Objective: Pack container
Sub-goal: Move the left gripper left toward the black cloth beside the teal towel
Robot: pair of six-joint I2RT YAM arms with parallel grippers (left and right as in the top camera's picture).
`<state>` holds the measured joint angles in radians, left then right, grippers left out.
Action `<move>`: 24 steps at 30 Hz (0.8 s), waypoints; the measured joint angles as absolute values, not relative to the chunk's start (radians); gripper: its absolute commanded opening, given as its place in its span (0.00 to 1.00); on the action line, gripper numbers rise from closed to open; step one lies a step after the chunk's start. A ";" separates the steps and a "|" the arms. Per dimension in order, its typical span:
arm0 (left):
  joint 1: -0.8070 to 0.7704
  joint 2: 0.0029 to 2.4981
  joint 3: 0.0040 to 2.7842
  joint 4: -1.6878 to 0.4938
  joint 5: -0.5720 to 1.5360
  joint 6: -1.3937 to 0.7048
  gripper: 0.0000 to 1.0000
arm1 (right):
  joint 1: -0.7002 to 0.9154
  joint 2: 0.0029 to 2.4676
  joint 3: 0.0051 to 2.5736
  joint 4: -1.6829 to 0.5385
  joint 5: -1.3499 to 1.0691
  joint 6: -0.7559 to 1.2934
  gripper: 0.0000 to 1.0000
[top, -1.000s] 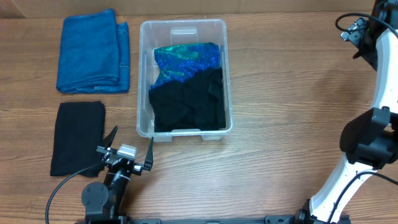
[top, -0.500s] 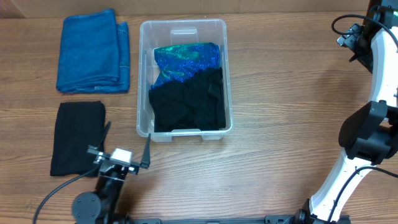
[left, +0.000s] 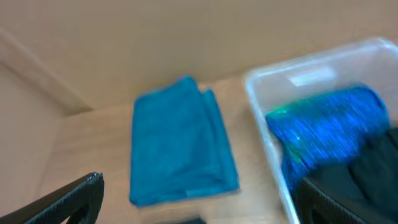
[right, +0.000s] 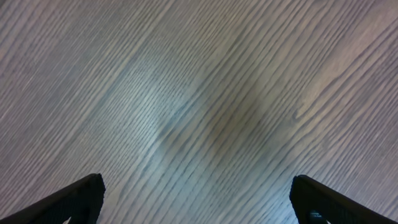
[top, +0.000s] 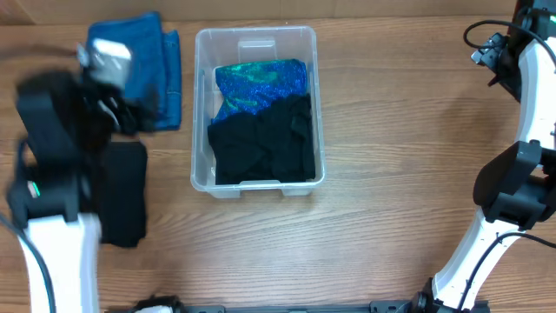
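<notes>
The clear container (top: 199, 113) stands mid-table, holding a shiny blue-green cloth (top: 261, 85) at the far end and a crumpled black cloth (top: 261, 148) at the near end. It also shows in the left wrist view (left: 261, 118). My left gripper (left: 199, 211) is open and empty, raised above the table's left side. In the overhead view the left gripper (top: 117, 109) is blurred. A folded blue towel (left: 180, 149) lies ahead of it. My right gripper (right: 199, 205) is open and empty over bare wood at the far right (top: 486, 54).
A folded black cloth (top: 126, 196) lies on the table left of the container, partly under my left arm. The blue towel (top: 167, 78) lies behind it, partly hidden by the arm. The right arm's base (top: 389, 304) stands at the near edge.
My left arm has swung up from the table's near edge to above the black cloth and blue towel. The right arm has barely moved.
</notes>
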<state>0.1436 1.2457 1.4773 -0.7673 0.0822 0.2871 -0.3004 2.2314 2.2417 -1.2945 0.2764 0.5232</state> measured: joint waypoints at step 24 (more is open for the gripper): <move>0.604 2.240 1.883 -0.766 0.693 0.273 1.00 | -0.300 2.231 2.242 -1.295 0.278 0.524 1.00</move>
<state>0.6037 2.2402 1.8832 -0.7662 0.6930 0.2733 -0.3004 2.2314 2.2417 -1.2945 0.2775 0.5236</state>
